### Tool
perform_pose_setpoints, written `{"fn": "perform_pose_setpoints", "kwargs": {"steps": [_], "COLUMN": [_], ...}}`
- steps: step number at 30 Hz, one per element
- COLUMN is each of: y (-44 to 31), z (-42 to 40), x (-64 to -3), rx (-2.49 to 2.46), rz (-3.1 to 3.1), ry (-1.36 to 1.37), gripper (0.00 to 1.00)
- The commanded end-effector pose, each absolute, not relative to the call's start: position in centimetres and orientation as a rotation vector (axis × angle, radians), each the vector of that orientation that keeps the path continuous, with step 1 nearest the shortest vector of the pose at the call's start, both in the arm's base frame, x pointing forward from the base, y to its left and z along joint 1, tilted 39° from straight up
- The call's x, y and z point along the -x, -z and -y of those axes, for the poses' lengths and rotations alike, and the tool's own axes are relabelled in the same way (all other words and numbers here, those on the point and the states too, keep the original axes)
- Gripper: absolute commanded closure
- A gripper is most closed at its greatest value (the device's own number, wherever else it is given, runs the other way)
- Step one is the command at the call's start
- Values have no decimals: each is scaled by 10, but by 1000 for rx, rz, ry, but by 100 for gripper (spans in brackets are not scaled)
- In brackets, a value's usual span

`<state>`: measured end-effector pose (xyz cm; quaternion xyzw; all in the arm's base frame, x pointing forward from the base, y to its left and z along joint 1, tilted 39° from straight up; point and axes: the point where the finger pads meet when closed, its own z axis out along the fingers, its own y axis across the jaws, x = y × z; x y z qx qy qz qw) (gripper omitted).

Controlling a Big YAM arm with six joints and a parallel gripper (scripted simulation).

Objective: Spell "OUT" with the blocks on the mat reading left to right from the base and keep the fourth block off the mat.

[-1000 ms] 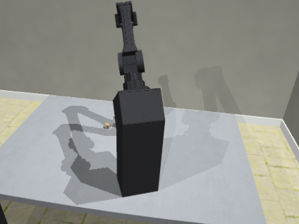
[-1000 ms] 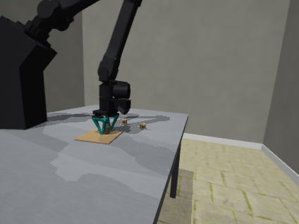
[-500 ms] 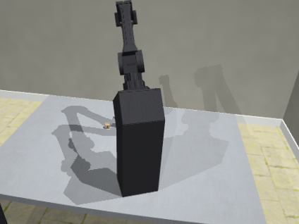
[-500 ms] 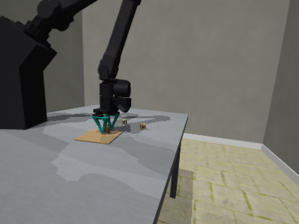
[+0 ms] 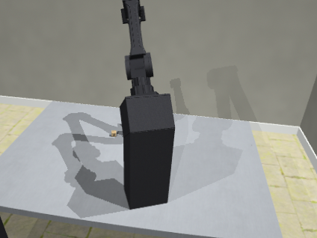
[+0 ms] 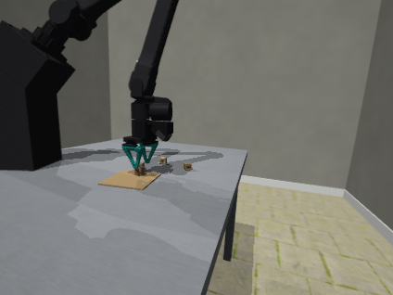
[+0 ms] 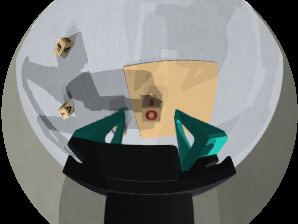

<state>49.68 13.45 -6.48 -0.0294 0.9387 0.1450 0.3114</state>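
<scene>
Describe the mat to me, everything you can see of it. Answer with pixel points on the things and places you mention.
The mat (image 6: 122, 180) (image 7: 195, 85) is a thin, four-sided, tan sheet with straight edges and a plain surface, perhaps wood or cork. It lies flat on the grey table (image 5: 209, 209) (image 6: 162, 250) (image 7: 240, 50), below the open gripper (image 6: 141, 164) (image 7: 149, 113). A block with a red O (image 6: 137, 171) (image 7: 151, 115) appears to rest on it, and shadows cross it.

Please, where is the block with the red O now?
In the wrist view, the block with the red O is on the tan mat, between the hand's open fingers.
</scene>
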Motion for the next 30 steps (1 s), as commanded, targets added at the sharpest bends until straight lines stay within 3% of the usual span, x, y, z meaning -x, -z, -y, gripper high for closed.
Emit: {"fn": "perform_pose_setpoints", "kwargs": {"steps": [1,30], "y": [67,50], "z": [-123,-119], "x": [-487,-481], "rx": [71,72], "rz": [-2502,-2490], "ry": [-369,-371], "gripper": [32,32]}}
